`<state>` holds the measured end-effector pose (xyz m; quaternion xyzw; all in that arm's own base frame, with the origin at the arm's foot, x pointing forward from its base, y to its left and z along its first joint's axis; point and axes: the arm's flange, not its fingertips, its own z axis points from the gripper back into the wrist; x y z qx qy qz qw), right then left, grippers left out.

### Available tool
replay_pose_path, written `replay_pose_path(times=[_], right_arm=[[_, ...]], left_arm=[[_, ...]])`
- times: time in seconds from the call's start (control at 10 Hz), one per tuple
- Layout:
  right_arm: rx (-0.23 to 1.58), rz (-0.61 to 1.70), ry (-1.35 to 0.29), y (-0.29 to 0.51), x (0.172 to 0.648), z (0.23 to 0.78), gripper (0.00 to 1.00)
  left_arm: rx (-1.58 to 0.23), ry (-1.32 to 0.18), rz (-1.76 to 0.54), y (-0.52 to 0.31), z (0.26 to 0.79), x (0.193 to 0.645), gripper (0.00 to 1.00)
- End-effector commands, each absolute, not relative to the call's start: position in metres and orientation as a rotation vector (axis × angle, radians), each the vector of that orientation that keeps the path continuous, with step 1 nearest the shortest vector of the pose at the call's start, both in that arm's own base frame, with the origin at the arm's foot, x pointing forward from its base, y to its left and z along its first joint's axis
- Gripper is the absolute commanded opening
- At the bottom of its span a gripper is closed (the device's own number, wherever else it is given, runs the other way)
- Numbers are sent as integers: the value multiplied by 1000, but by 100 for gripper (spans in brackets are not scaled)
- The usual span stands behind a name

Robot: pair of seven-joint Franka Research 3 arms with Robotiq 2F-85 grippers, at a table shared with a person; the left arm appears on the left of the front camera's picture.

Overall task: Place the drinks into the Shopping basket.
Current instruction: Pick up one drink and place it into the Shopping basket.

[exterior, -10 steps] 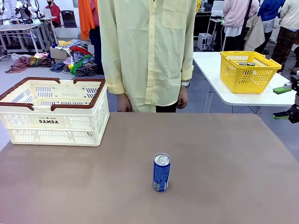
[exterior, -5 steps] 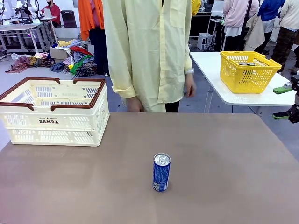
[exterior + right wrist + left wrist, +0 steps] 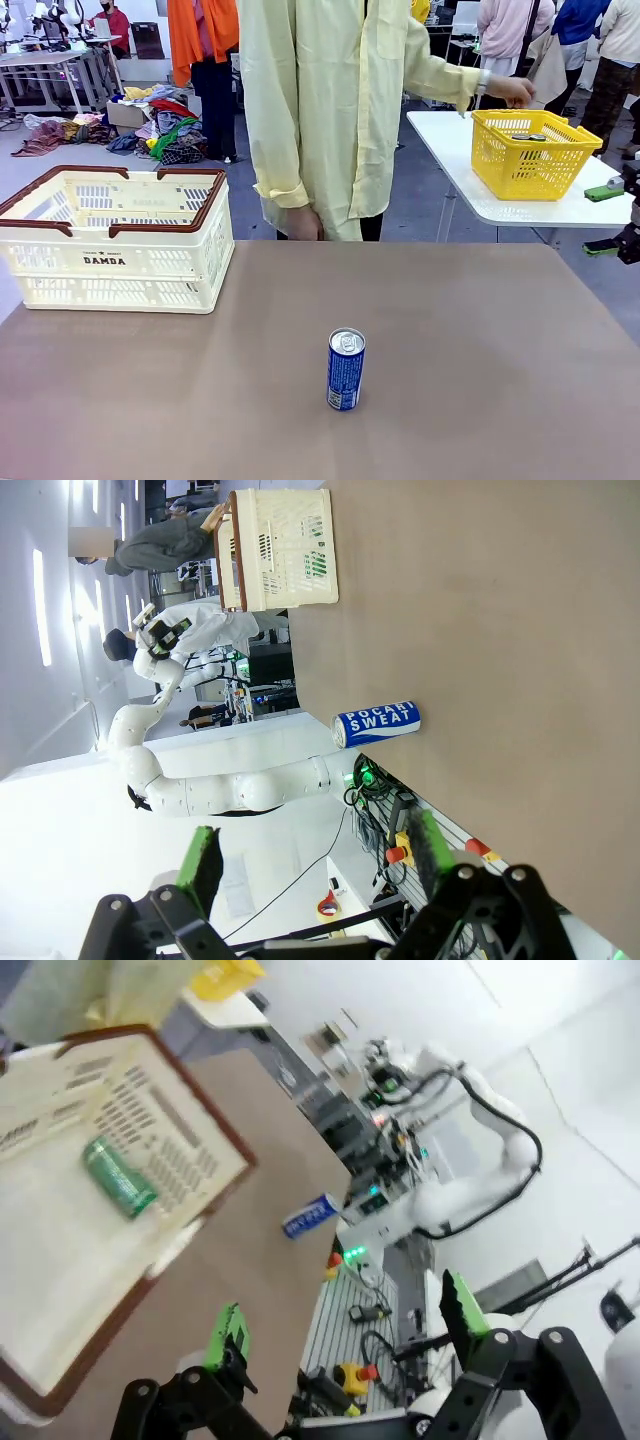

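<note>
Blue can (image 3: 346, 370) stands upright mid-table (image 3: 480, 320), well apart from the basket (image 3: 110, 260) at the far left. A green can (image 3: 119, 1177) lies on its side inside that basket. Left gripper (image 3: 345, 1312) and right gripper (image 3: 315, 855) both have jaws spread wide, holding nothing. Person's hand (image 3: 510, 90) is at the yellow basket (image 3: 530, 155).
</note>
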<state>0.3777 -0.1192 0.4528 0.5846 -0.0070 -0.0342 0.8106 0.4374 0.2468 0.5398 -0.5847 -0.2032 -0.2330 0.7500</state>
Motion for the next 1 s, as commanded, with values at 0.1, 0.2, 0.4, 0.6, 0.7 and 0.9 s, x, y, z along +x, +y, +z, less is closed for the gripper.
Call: replay_pose_path(times=[0.1, 0.2, 0.4, 0.6, 0.7, 0.9], right_arm=[[1240, -59, -9, -121, 377, 455, 100], [1240, -59, -9, -121, 377, 455, 100], [1240, -59, -9, -121, 377, 455, 100], [1240, -59, -9, -121, 377, 455, 100], [1240, -59, -9, -121, 377, 455, 100], [1240, -59, -9, -121, 377, 455, 100]], left_arm=[[-1199, -317, -707, 133, 600, 382, 100], [-1246, -124, -773, 90, 601, 352, 100], [-1198, -126, -623, 20, 595, 298, 100], [-1130, -103, -554, -15, 579, 243, 100], [-1158, -157, -541, -14, 581, 234, 100], [-1129, -87, -581, -15, 571, 245, 100]])
